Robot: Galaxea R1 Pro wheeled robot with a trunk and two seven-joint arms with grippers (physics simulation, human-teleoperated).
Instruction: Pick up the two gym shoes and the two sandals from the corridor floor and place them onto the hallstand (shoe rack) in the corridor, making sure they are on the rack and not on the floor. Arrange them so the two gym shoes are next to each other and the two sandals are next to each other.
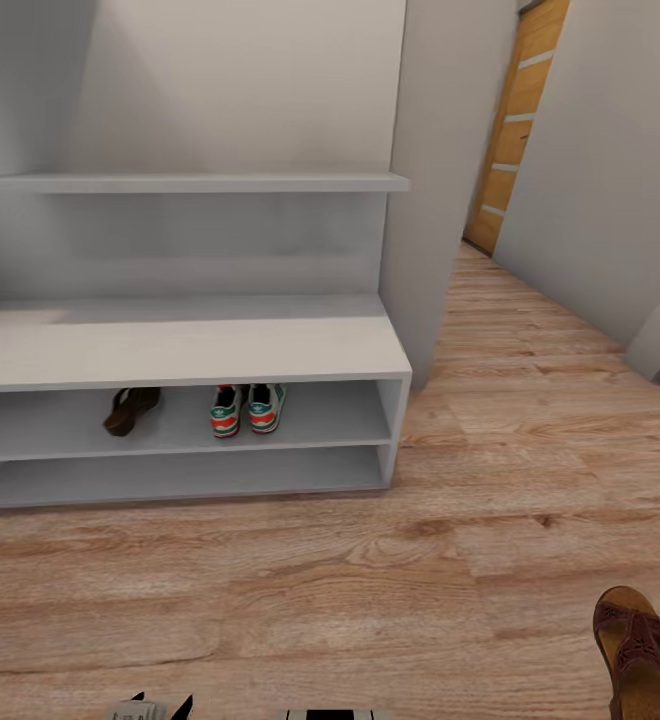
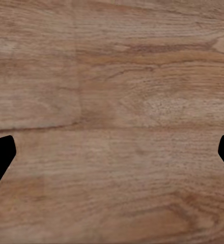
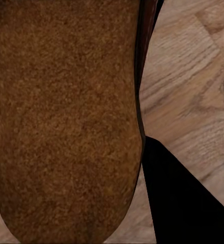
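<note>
Position: I stand facing the hallstand [image 1: 190, 350], a little way back from it, with the corridor floor [image 1: 370, 580] between us.

On the rack: the two gym shoes [image 1: 247, 408] sit side by side on the upper open shelf row, heels toward me, touching or nearly so. One sandal [image 1: 130, 410] lies on the same shelf, to their left and apart from them, somewhat askew.

Outstanding item: the second sandal [image 1: 635, 650] appears at the lower right of the head view, footbed up, above the planks. In the right wrist view its brown footbed [image 3: 66, 117] lies right along my right hand, with one dark finger [image 3: 183, 203] beside its edge. I judge my right hand is holding this sandal, though the far finger is hidden behind it.

Left hand [image 2: 112, 157]: spread wide, carrying nothing, looking down at bare planks.

Step in hand: carrying the last sandal to the rack; three of four items are placed.

Next move requires: closing on the rack, lowering the right hand to the upper shelf row, and setting this sandal just beside the first one, on its left or in the gap toward the gym shoes, without nudging the sneakers apart.
</note>
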